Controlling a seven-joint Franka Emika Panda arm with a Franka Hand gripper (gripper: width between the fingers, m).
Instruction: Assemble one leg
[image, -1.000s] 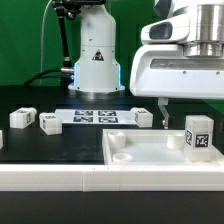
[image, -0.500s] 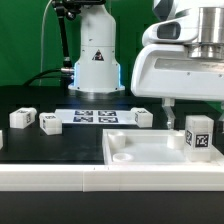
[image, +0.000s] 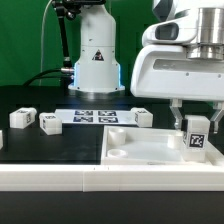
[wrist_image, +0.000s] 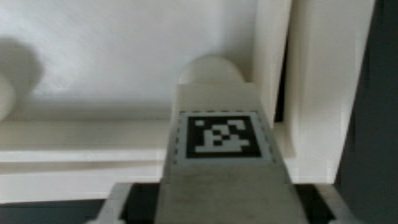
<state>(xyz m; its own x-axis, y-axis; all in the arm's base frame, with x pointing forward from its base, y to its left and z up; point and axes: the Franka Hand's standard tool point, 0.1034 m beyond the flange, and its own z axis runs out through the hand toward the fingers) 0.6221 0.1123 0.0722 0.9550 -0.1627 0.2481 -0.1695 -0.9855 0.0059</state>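
A leg (image: 197, 138), a small white block with a marker tag, stands upright on the large white panel (image: 150, 152) at the exterior view's right. My gripper (image: 197, 120) is down over it, one finger on each side of the leg. In the wrist view the leg (wrist_image: 222, 150) fills the middle, with a finger against it on each side, so the gripper (wrist_image: 222, 205) is closed on it. Four more legs lie on the black table: three at the left (image: 20, 117) (image: 49, 122) and one (image: 143, 117) behind the panel.
The marker board (image: 95, 116) lies flat on the table behind the panel. The arm's white base (image: 95, 55) stands at the back. The panel has recessed corners (image: 120, 157) and a raised rim next to the leg (wrist_image: 306, 90).
My gripper has stayed in place, straddling the leg, and closed its fingers on it. The leg and the panel have shifted and turned slightly; the other parts have not moved.
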